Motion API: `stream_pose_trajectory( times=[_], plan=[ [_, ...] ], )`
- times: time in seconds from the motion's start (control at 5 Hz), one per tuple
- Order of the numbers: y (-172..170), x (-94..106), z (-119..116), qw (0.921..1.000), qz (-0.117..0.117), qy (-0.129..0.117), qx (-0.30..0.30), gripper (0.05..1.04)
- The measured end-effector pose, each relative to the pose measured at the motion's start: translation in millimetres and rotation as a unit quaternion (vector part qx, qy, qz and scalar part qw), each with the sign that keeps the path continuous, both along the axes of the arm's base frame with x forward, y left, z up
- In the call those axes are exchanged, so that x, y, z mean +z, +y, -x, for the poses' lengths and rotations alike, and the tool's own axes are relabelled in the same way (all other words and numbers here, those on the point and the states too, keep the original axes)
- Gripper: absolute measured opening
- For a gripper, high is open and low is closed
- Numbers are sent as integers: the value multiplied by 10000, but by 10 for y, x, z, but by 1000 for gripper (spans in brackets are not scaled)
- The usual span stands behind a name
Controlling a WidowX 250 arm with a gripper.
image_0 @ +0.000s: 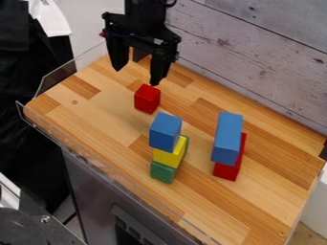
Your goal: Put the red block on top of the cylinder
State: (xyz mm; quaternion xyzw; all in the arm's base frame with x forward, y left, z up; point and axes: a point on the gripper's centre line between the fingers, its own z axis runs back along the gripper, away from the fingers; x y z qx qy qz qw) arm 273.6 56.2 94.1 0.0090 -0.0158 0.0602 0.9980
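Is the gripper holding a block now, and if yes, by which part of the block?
Nothing is held: the gripper is open, with no block between its fingers, and the small red block stands on the wooden table below.

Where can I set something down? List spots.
The wooden top is bare from the lone red block to the left corner, and below the green-based stack. It's crowded around that stack and the blue-topped pair, and where the gripper hangs.
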Motion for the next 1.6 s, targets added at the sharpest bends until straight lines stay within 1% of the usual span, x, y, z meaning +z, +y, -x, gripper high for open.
stream_pose_trajectory(
  times=[0.2, 0.4, 0.6, 0.8, 1.2, 1.4, 1.6],
  plan=[
    [-2, -88, 34, 9999, 33, 165, 15, 1000],
    [50, -231, 73, 9988, 38, 460, 156, 999],
    [73, -305, 66, 9982, 79, 578, 170, 999],
    [120, -374, 24, 9977, 131, 630, 226, 1000],
    [149, -567, -30, 9956, 280, 856, 261, 999],
    [162, -602, -78, 9950, 297, 922, 238, 1000],
    [154, -649, -83, 9943, 338, 983, 254, 961]
  ],
)
